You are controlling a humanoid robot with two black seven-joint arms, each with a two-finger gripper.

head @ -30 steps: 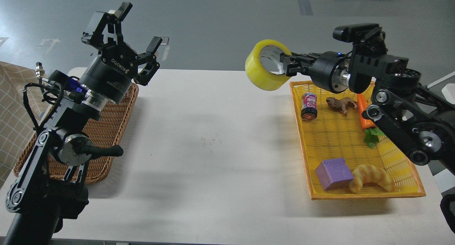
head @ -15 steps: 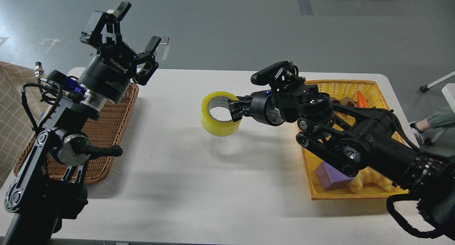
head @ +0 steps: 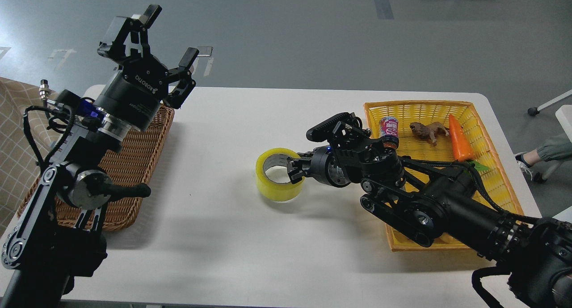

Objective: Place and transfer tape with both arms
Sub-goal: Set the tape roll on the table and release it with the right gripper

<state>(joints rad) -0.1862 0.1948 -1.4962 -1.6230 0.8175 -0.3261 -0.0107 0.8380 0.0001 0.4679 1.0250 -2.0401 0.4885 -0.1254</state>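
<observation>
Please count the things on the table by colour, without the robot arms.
Yellow: 3, tape, plastic basket, bread
Brown: 2, wicker basket, toy animal
Orange: 1, carrot
Pink-red: 1, can
Purple: 1, block
Total: 8

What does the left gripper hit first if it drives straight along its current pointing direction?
Probably nothing: the left gripper is open and points up and away, past the table's far edge toward bare floor. Depth is uncertain.

White bench (head: 250,254) on a grey glossy floor (head: 286,35), dark tape stripe (head: 381,2) on it, checked beige cloth (head: 13,133) at left
</observation>
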